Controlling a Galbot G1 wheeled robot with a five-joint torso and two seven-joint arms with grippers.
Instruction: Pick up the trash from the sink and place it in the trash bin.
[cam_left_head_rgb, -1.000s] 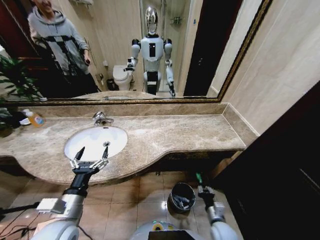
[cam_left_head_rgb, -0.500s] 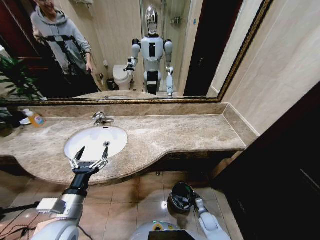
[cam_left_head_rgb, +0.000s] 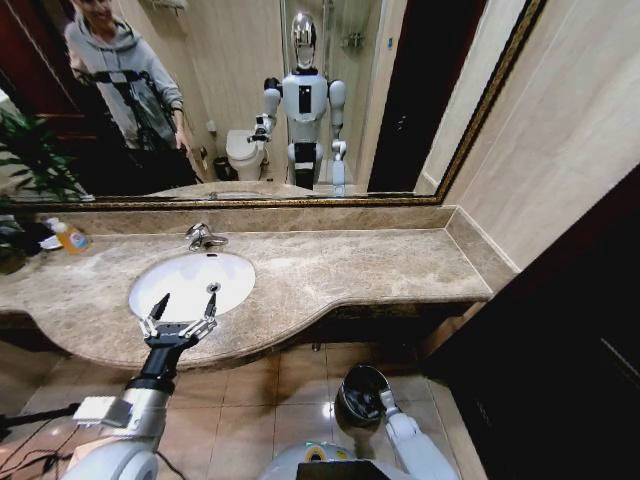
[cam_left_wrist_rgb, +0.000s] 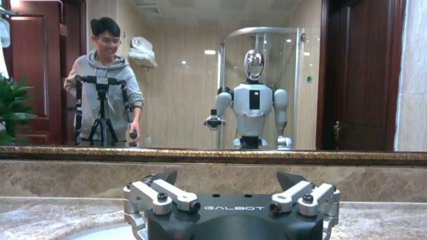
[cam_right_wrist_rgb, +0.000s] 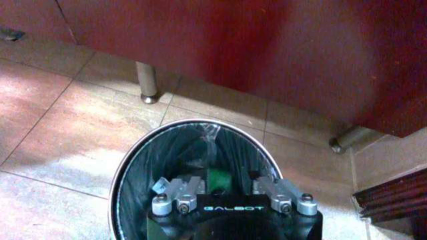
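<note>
While the left gripper (cam_left_head_rgb: 180, 316) waits wide open and empty at the white oval sink's (cam_left_head_rgb: 160, 285) front edge, the right gripper (cam_right_wrist_rgb: 227, 189) holds a small green piece (cam_right_wrist_rgb: 217, 177) over the round dark trash bin (cam_right_wrist_rgb: 133, 165), not dropped yet.

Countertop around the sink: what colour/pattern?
Beige-brown veined marble countertop, around the white sink; clearest in the head view.

marble countertop (cam_left_head_rgb: 340, 270) — sink (cam_left_head_rgb: 190, 282), yellow-orange bottle (cam_left_head_rgb: 68, 237)

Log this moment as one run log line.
right gripper: over trash bin, jaws around green piece | left gripper: open, above sink front edge | sink: no trash visible
</note>
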